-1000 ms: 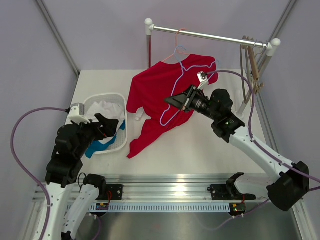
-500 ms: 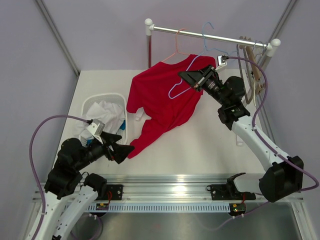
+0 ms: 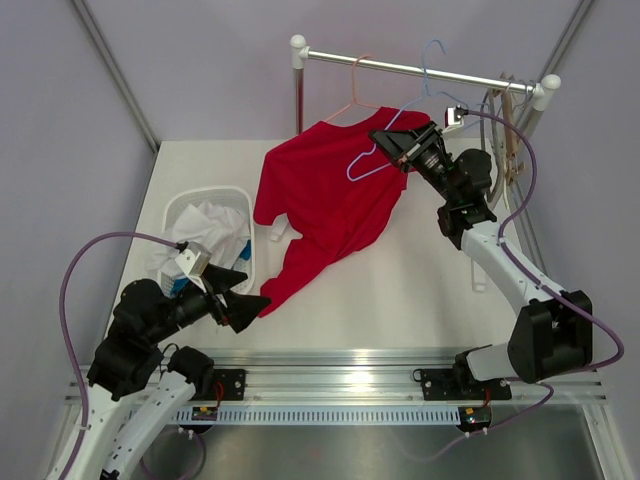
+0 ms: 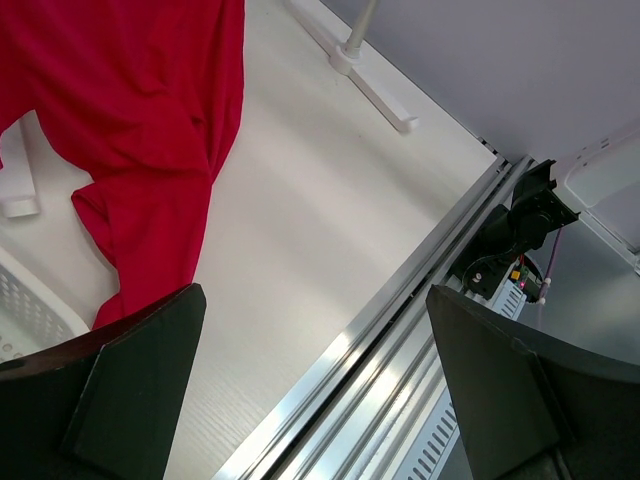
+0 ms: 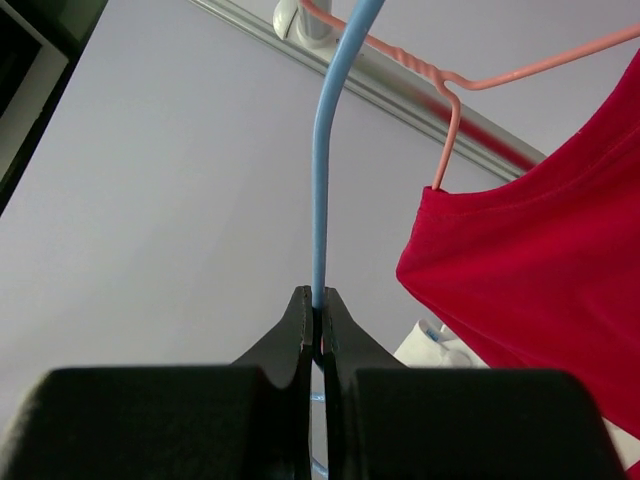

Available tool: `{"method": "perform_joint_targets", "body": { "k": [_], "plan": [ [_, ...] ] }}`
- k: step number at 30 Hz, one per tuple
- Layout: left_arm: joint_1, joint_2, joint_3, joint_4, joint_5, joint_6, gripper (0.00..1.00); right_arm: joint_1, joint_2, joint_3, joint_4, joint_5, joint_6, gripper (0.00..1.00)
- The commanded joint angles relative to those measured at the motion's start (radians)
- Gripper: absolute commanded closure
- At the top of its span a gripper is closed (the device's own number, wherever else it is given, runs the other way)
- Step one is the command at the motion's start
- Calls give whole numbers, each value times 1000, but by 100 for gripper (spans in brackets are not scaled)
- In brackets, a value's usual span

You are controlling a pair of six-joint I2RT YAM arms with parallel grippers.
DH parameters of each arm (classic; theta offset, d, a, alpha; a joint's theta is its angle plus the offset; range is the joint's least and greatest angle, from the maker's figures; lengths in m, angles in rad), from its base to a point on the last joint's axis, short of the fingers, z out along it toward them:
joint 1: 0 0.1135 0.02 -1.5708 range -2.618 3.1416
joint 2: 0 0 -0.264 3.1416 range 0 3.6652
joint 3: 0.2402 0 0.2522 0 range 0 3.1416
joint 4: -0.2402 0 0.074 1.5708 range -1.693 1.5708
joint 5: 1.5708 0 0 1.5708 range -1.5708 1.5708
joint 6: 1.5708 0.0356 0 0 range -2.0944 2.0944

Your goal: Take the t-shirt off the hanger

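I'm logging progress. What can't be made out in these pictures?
- Hook of the blue hanger: cut off by the top edge in the right wrist view; from above, too small to tell whether it is over the rail.
- Lower part of the pink hanger: hidden inside the red t-shirt, top view.

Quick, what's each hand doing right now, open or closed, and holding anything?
Left hand: open, holding nothing.
Right hand: closed on the blue hanger.
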Motion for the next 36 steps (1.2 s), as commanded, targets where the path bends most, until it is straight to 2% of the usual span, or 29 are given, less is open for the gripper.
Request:
{"method": "perform_joint_targets", "body": {
  "k": [1, 11, 15, 16, 17, 20, 21, 24, 30, 36],
  "plan": [
    [-5, -12, -4, 42, 28, 10, 1, -10, 19, -26, 97, -34, 53, 100],
    [-5, -11, -2, 44, 17, 14, 1, -10, -16, -77, 99, -103, 49, 100],
    [-5, -17, -6, 44, 14, 11, 1, -10, -40, -95, 77, -97, 35, 96],
    [-5, -15, -6, 44, 12, 11, 1, -10, -43, -98, 76, -93, 35, 91],
    [-5, -14, -6, 45, 12, 11, 1, -10, -49, -109, 76, -87, 38, 73],
    [-5, -17, -6, 45, 5, 11, 1, -10, -78, -124, 33, -70, 14, 45],
    [-5, -19, -4, 42, 2, 10, 1, -9, -89, -124, 13, -67, 0, 32],
    [-5, -19, -2, 43, -12, 8, 1, 11, -158, -123, -105, -33, -94, 16],
    [-5, -3, 10, 42, -38, 7, 1, 88, -299, -123, -400, 126, -307, 3],
    [-5, 38, 57, 43, -100, -7, 1, 166, -438, -166, -624, 372, -440, 1]
  ]
}}
